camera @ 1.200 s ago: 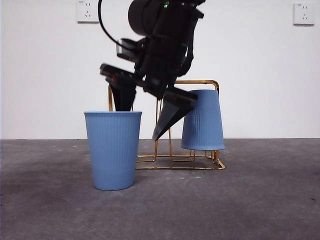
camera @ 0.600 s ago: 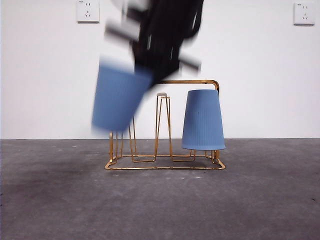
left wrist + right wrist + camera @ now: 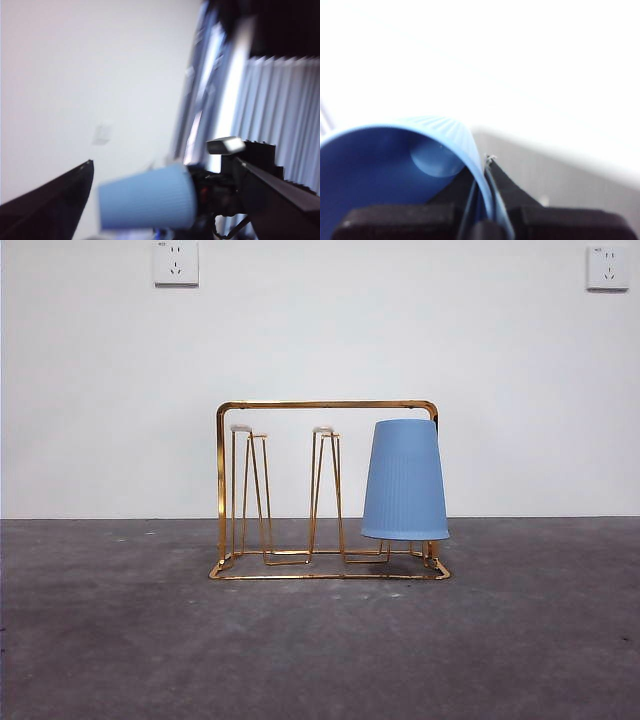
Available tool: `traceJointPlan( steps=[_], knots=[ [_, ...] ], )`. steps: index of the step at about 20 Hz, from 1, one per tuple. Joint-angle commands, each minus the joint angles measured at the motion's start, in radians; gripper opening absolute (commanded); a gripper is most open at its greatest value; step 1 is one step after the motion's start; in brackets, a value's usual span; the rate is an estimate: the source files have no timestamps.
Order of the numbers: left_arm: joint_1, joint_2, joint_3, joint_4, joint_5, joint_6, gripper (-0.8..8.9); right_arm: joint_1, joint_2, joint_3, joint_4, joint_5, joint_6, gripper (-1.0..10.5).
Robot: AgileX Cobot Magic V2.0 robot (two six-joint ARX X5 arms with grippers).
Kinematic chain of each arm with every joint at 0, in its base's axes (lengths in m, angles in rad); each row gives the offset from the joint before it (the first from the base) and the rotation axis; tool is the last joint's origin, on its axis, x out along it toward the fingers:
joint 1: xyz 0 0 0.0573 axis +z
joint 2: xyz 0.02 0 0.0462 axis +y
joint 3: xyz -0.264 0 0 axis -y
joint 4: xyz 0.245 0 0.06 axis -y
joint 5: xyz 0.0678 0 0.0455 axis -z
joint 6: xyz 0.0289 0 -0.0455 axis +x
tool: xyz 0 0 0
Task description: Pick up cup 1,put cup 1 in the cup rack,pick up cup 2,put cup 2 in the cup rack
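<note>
1. The second cup (image 3: 385,170) is clamped by its rim between the right gripper's (image 3: 487,200) closed jaws, lifted above the front view.
2. The left gripper (image 3: 165,200) is spread wide, holding nothing.
3. The first cup (image 3: 404,480) sits upside down at the right end of the gold rack (image 3: 325,405).
4. The rack's left and middle prongs stand bare.

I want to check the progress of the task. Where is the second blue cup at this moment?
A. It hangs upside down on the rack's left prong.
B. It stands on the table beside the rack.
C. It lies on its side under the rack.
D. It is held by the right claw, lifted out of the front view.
D: the right claw pinches the rim of the second blue cup, while the cup rack carries only one inverted cup.
</note>
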State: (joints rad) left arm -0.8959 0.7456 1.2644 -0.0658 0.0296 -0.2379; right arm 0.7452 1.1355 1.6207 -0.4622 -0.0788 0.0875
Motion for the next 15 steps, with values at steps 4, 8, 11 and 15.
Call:
traceJointPlan(
  steps=[4,8,11,15],
  knots=[
    [0.000,0.096,-0.004,0.209,0.162,-0.068,4.72,0.002,-0.140,-0.004,0.124,-0.079,-0.043,-0.1],
    [0.000,0.192,-0.004,0.391,0.283,-0.160,4.72,0.002,-0.166,-0.004,0.208,-0.185,-0.043,-0.1],
    [0.000,0.269,-0.004,0.526,0.347,-0.238,4.72,0.002,-0.165,-0.004,0.249,-0.239,-0.039,-0.1],
    [0.000,0.356,-0.004,0.695,0.401,-0.341,4.72,0.002,-0.159,-0.004,0.261,-0.260,-0.044,-0.1]
  ],
)
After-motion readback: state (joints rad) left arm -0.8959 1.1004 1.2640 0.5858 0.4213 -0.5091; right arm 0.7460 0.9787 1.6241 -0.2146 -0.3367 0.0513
